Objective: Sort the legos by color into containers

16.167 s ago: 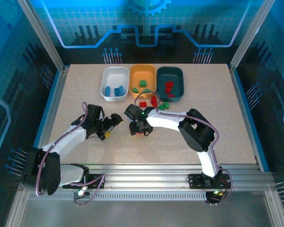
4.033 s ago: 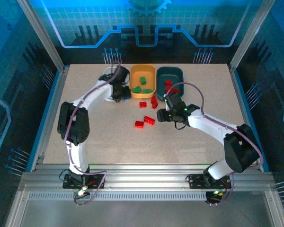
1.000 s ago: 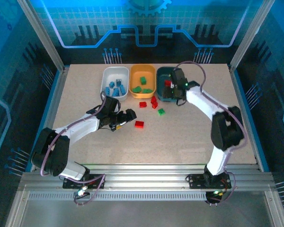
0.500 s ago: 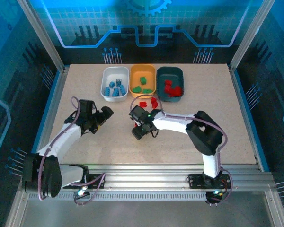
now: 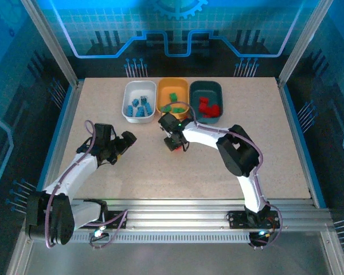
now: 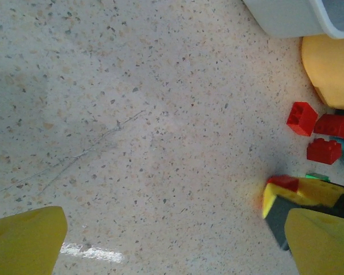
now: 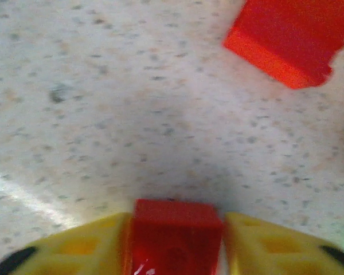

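Yellow fingers (image 7: 74, 246) of my right claw (image 7: 175, 229) are pinched onto a red brick (image 7: 175, 240), near the orange-yellow tray (image 5: 159, 97). My left claw (image 5: 128, 139) hangs wide open, empty. The grip looks shallow, perhaps, so lifting towards the dark teal tray (image 5: 206, 83) could drop the brick.

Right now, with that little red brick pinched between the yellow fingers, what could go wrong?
The right tool pinches the red brick near its fingertips, so it might slip out on the lift. Other loose red bricks lie close by on the table; a low sweep could knock them. The dark teal tray holding reds sits right beside the orange tray of greens, so a sloppy drop could land wrong.
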